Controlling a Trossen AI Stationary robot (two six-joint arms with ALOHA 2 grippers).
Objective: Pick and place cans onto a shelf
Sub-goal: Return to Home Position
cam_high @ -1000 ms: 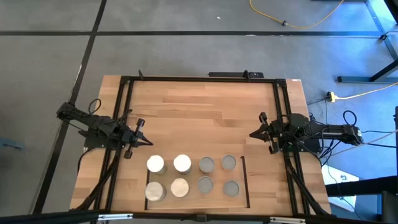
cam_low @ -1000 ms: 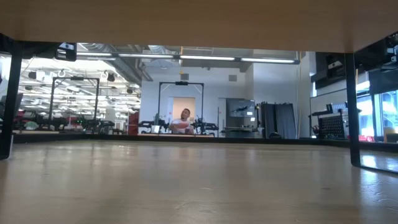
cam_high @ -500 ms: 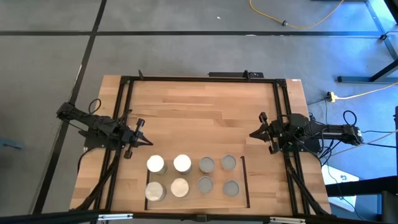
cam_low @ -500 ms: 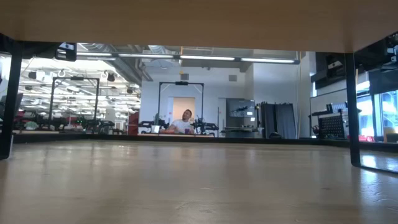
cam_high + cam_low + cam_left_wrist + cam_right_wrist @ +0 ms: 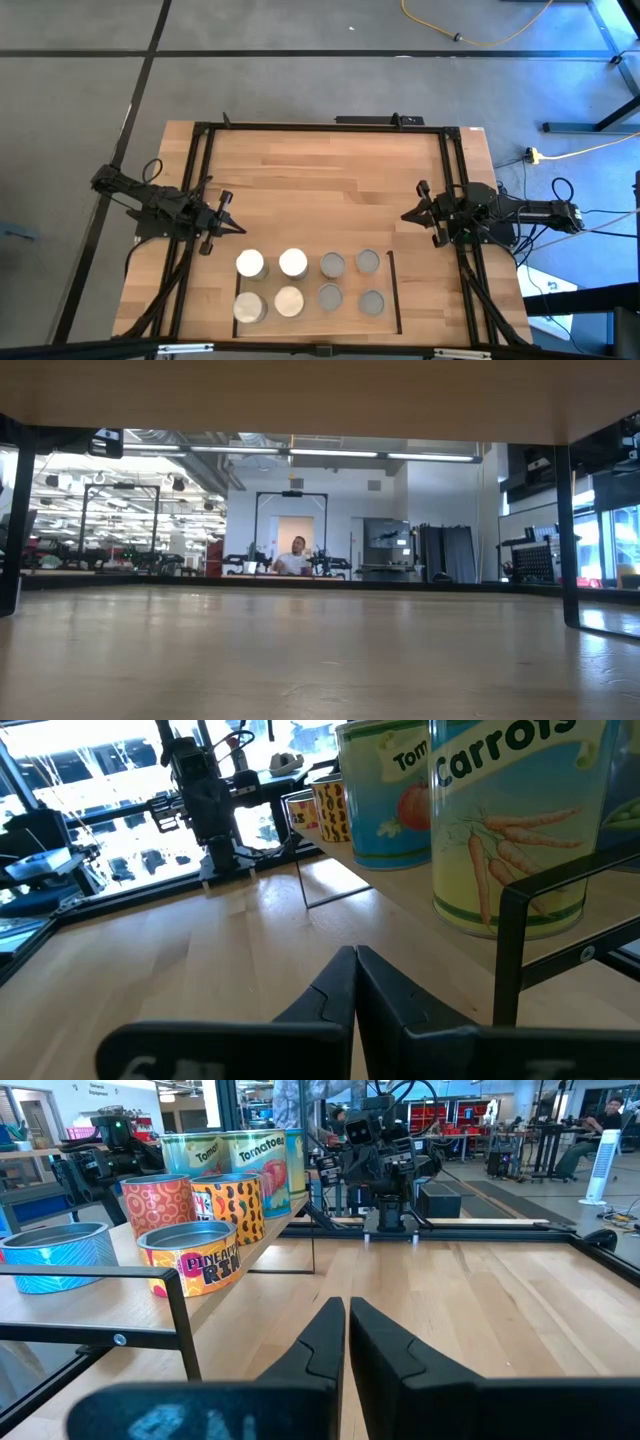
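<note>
Eight cans [image 5: 293, 263] are being borne by the shelf [image 5: 310, 320]. On the left gripper [image 5: 236, 228] and right gripper [image 5: 406, 217], fingers are being pressed together.

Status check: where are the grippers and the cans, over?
Left gripper shut, empty, parked at left. Right gripper shut, empty, parked at right. Eight cans upright on shelf, two rows of four. Nothing in the way.

The wooden table [image 5: 330, 170], framed in black bars, carries the shelf [image 5: 388, 292] at the middle of its near edge, and on the shelf eight cans [image 5: 293, 263] stand upright in two rows of four, pale tops left, grey tops right.
</note>
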